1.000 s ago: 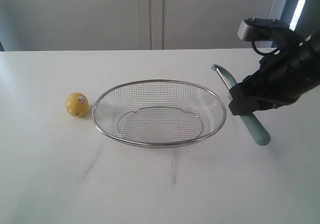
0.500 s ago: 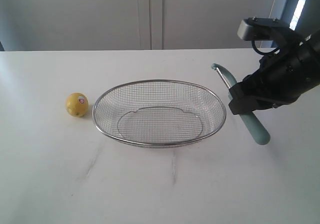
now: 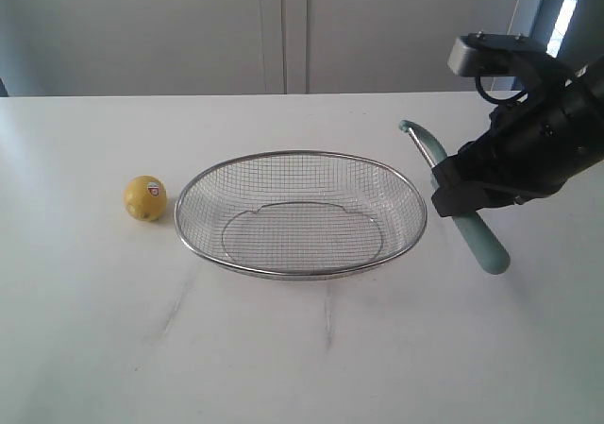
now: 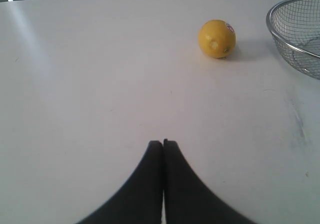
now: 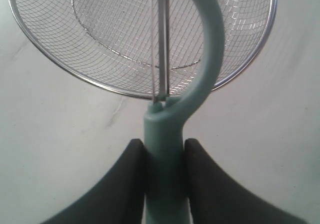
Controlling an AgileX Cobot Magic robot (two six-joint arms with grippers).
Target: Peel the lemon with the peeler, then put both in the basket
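2 pincers, 1 clamped on the peeler, lemon on its own

Quick rundown of how things sit. The right pincer (image 3: 462,197) is clenched on the peeler (image 3: 479,242), with its 2 dark fingers (image 5: 125,184) pressed against either side of the pale teal handle, just below where the handle curves into the looped head. The peeler is held tilted on the right of the basket (image 3: 300,274). Its metal blade end points far and a bit left, and the butt of the handle sticks out near and right, below the pincer. Can't tell whether that low end touches the desk (image 3: 283,358) or hangs just above it. From the right wrist camera the blade rod lines up over the basket's mesh, but in the wide view the peeler sits just outside the rim, not over the bowl.

The basket is in the middle of the desk, upright, with the rim level.

The lemon (image 3: 144,198) is on the desk just left of the basket, close to the rim with a small gap, not touching. Its red-and-white sticker faces up and toward the basket, and the skin looks whole.

The left pincer (image 4: 163,144) has its 2 fingertips squeezed flat together with nothing between them. It hangs over bare desk, the lemon lies well ahead of it, and a bit of basket rim shows past that.
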